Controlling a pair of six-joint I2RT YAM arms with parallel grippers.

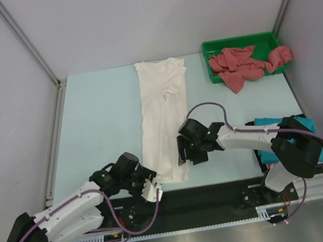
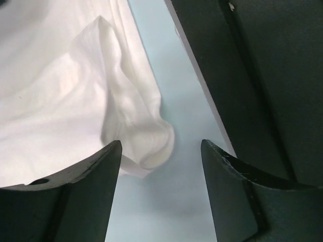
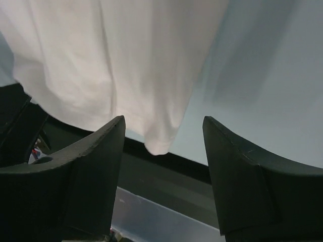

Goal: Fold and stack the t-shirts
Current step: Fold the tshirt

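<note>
The white t-shirt (image 1: 163, 114) lies mid-table as a long narrow strip, already folded lengthwise. Its collar end is far and its hem end is at the near edge of the table (image 1: 99, 119). Step in hand, as I read it: take the 2 hem corners and fold the strip up twd the collar.

The left tool (image 1: 152, 188) sits low at the near-left hem corner, jaws apart, gripping nothing. In the left wrist view that corner is a rolled, bunched lump btwn the fingers, nearer the left one. The right tool (image 1: 185, 154) is at the near-right hem corner, also wide apart and empty. In its wrist view the corner tip appears to reach past the table edge over the black rail (image 1: 223, 194).

To do it well:
- Centre each corner btwn the fingers before closing; the left tool prob. needs a nudge twd the cloth.
- Go deep enough to catch all layers, not just the top 1, or the fold opens on the lift.
- Close both tools together, lift level, and keep the hem taut btwn them.
- Carry straight along the strip and land the hem square on the collar end.
- Keep fingertips clear of the rail.

Elsewhere, dusty red t-shirts (image 1: 236, 65) are heaped in the green tray (image 1: 238, 40) far right, 1 spilling over its right rim. A folded teal t-shirt (image 1: 267, 122) sits near right, partly under the right arm.
</note>
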